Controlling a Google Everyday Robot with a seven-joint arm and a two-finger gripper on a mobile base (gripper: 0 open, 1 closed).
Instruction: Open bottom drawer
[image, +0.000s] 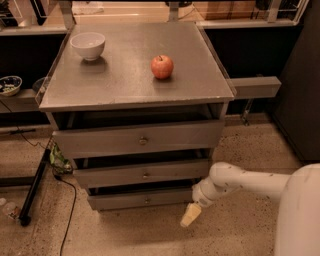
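Note:
The grey cabinet (135, 95) has three drawers stacked on its front. The bottom drawer (120, 201) is the lowest and slimmest, with a tiny round metal knob (147, 201) at its centre. My white arm (240, 182) reaches in from the right, low over the floor. The gripper (190, 215) hangs at the end of it, pointing down and left, just in front of the bottom drawer's right end and to the right of the knob.
A red apple (162, 67) and a white bowl (88, 45) sit on the cabinet top. A black pole (35, 187) and cables lie on the floor to the left. Dark shelving runs behind, with a small bowl (9, 85) at the far left.

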